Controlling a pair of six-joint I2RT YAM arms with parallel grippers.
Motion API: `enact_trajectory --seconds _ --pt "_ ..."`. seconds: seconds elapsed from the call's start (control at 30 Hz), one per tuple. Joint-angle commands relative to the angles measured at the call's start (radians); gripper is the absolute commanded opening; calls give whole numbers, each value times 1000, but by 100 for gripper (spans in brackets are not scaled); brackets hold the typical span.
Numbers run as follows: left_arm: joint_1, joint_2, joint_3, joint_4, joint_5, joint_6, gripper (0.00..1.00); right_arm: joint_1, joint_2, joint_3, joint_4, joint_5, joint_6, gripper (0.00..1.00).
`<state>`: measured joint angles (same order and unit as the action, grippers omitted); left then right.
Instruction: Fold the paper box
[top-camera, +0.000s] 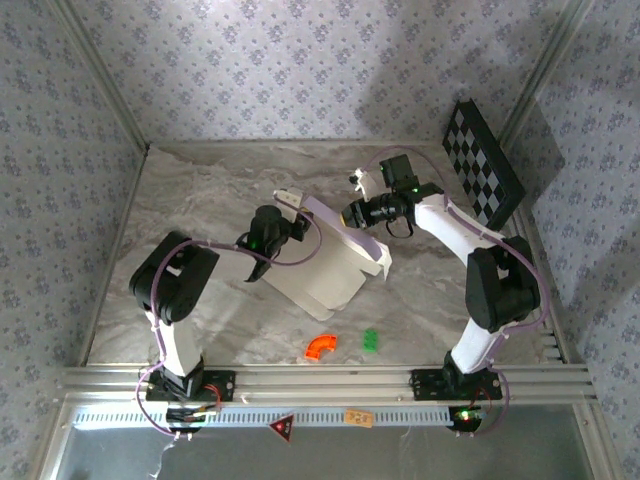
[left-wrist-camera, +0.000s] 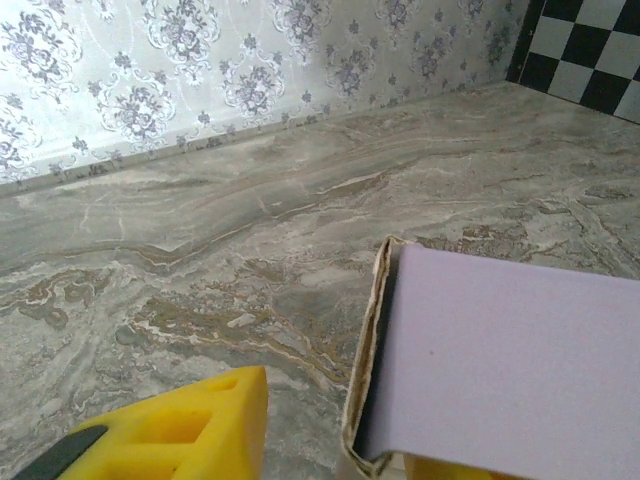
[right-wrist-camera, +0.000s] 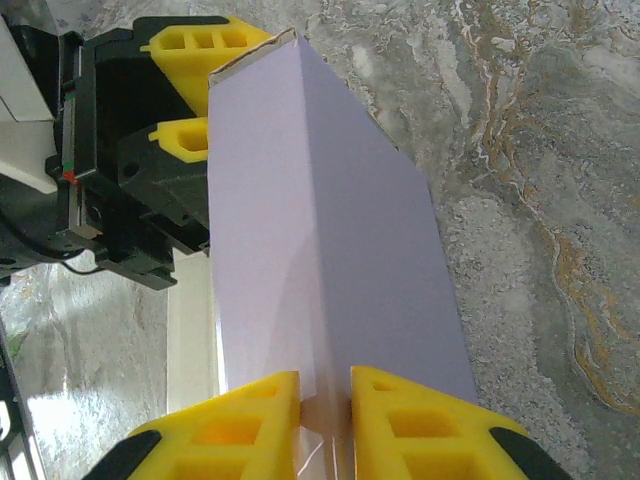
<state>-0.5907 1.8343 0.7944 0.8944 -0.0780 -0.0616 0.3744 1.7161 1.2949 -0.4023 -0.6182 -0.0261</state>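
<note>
**ITEM: PAPER BOX, ONE FLAP RAISED, HELD NEAR ITS MIDDLE**

**Location.** The paper box (top-camera: 325, 275) sits mid-table between the two arms. Its broad white panel slopes up off the marble table (top-camera: 200, 200), and a pale lilac flap stands lifted along the far side.

**Right pincer** (right-wrist-camera: 325, 385). Narrow, nipped on the ridge of the lilac flap, with thin card showing between its yellow fingers.

**Left pincer** (right-wrist-camera: 205, 90). At one end of the flap, jaws apart. The card edge rests against one finger and bare table shows in the gap. By the look of it, nothing is gripped.

**Also present.** A checkered board (top-camera: 483, 160) leans at the far right. An orange piece (top-camera: 321, 346) and a green piece (top-camera: 371, 341) lie near the front, apart from the box.

**Hazards, as judged.**
- With only the middle held, the flap may spring back flat or twist about the right pinch.
- A hard nip on thin card could crease it off the fold line or tear the ridge.
- The smooth marble offers little hold, so a sideways pull may drag the whole sheet rather than bend it.
- If the left jaws close while the edge sits askew, they may catch a corner and buckle it.
</note>
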Motion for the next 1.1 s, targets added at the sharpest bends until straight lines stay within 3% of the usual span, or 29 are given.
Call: enact_trajectory --seconds 0.0,0.33,0.5,0.57,0.7,0.87,1.07 --pt "-14 0 29 114 -51 10 38 2 32 4 -66 5 -14 21" --pt "-73 40 90 78 -198 61 12 2 32 -6 -64 5 -12 21" --pt "-110 28 156 -123 -381 83 0 3 27 -6 -60 8 -9 21" --pt "-126 22 184 -196 -455 93 0 3 25 -4 -53 13 -1 21" --pt "-132 -9 164 -221 -494 122 0 5 14 14 -63 35 7 21" --pt "-123 -17 145 -246 -593 142 0 3 -55 29 -81 121 30 42" --pt "-120 -64 110 -293 -653 81 4 -1 -165 4 -83 223 41 47"
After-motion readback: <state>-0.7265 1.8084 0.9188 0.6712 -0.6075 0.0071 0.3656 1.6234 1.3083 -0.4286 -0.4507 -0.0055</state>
